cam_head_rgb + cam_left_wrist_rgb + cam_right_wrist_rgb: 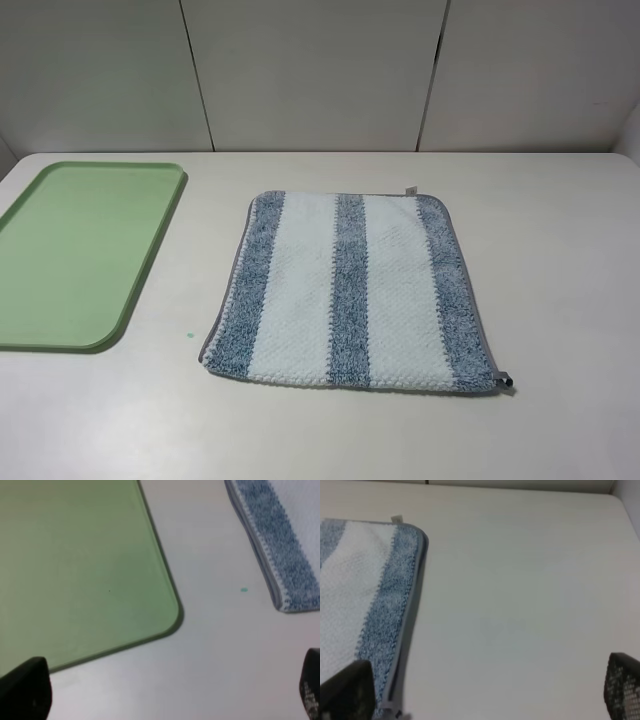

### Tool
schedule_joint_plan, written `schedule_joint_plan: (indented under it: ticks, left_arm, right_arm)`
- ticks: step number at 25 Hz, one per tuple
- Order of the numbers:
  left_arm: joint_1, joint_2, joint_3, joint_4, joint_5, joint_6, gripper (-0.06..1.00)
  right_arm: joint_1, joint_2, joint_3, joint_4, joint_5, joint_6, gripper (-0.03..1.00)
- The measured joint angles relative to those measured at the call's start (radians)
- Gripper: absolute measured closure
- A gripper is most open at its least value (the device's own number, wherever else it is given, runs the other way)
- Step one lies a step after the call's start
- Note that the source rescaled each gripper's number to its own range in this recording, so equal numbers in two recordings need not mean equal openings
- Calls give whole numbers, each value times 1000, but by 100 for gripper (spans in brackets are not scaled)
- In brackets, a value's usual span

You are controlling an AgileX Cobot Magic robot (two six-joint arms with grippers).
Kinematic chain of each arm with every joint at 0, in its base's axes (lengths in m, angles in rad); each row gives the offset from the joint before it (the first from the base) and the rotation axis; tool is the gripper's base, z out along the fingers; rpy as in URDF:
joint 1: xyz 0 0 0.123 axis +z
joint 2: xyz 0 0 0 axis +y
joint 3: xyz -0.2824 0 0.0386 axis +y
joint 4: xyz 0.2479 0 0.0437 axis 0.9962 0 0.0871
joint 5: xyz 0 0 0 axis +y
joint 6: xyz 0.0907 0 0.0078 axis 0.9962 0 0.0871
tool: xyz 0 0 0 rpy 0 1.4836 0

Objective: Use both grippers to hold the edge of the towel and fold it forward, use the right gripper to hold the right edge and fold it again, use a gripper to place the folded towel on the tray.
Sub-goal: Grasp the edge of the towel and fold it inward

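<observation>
1. The left end effector (167,700) hangs above the counter (560,250), its two fingers spread wide with nothing between them.
2. Ahead of it, on one finger's side, lies a rounded corner of the light-green tray (75,570). On the other finger's side a corner of the towel (280,555) shows, apart from the tray.
3. The right end effector (485,695) is likewise wide open and empty.
4. Ahead of it, near one finger, runs the right edge (407,610), a blue-grey stripe bound in grey hem.
5. The towel lies spread flat and unfolded on the counter, touched by neither end effector.
</observation>
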Motion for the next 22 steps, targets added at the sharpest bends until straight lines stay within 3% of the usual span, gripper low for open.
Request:
schedule_joint_plan:
  ticks: [5,9,15,22]
  left_arm:
    - [-60,232,-145,-1,-2,99,-5]
    - [-222,391,-256,33,-17,151,-5]
    - [-453,615,-334,128,-20,176,-5]
    - [-614,821,-339,128,-24,261,-5]
  right_arm:
    - [0,214,-96,2,-3,-81,-3]
    - [37,376,-150,2,-40,-173,-3]
    - [198,581,-181,2,-56,-294,-3]
    - [418,747,-181,2,-59,-401,-3]
